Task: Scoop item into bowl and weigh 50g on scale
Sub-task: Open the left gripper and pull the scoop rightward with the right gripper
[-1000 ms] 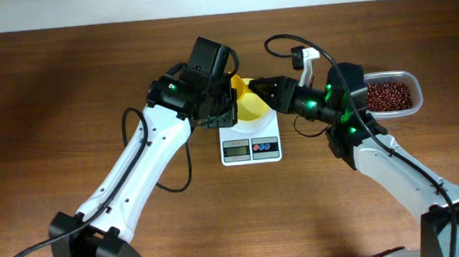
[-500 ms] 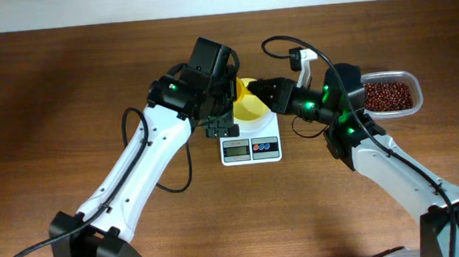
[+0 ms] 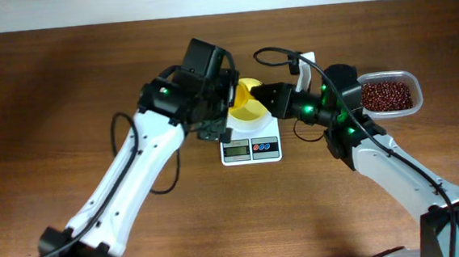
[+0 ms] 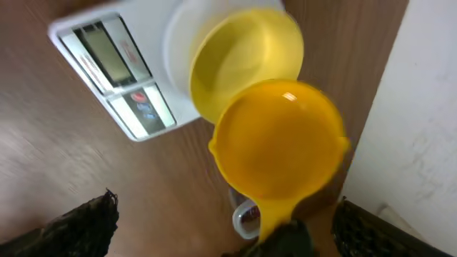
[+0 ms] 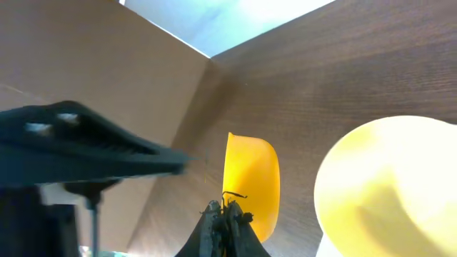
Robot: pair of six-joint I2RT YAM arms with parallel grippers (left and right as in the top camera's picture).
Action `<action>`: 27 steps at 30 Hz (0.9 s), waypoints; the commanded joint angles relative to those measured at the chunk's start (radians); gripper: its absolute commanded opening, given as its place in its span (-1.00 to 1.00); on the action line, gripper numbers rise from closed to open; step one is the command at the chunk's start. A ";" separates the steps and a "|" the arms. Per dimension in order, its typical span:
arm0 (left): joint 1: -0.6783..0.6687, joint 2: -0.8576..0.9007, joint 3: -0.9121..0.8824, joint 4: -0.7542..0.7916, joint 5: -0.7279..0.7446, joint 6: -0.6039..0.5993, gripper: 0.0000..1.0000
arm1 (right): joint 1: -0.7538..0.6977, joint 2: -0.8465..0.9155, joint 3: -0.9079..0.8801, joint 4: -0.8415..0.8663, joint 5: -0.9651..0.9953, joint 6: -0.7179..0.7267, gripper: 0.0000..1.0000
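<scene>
In the right wrist view, the right gripper [image 5: 227, 220] is seen nearest, its fingertips pressed together on the handle of the scoop [image 5: 251, 182], which is presented edge-on with its cup upright against the table [image 5: 371, 64]. The bowl [image 5: 385, 185] is noted just beside it to the right. This pinch is not resolved from overhead.

In the left wrist view, the fingers [image 4: 78, 221] of the left gripper [image 3: 217, 125] are recorded at opposite lower corners, spread wide and holding nothing. Between them the scoop is viewed from above, its round cup overlapping the near rim of the bowl. The bowl is found seated on the scale [image 4: 107, 78], whose display and buttons are visible, though the reading cannot be made out.

The overhead view shows the item [image 3: 387, 95], lying in the clear tub [image 3: 413, 99] at the far right, well apart from the scale. Both arms are seen extended inward, the left from the left side and the right from the right side, their wrists meeting above the scale's far edge
</scene>
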 commanded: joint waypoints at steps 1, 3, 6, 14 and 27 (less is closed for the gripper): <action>0.032 -0.054 0.010 -0.048 -0.100 0.078 0.98 | -0.016 0.003 0.014 -0.018 -0.025 -0.126 -0.92; 0.044 -0.056 0.010 -0.053 -0.101 0.167 0.98 | -0.015 0.003 0.014 -0.027 -0.026 -0.187 -0.92; 0.048 -0.056 0.010 -0.053 -0.123 0.280 0.98 | -0.015 -0.012 0.014 -0.026 -0.048 -0.224 -0.92; 0.048 -0.056 0.010 -0.053 -0.161 0.517 0.98 | -0.031 -0.119 0.014 -0.104 -0.016 -0.321 -0.92; 0.034 -0.050 -0.010 -0.184 -0.161 0.684 0.15 | -0.325 -0.323 0.014 -0.362 0.148 -0.325 -0.92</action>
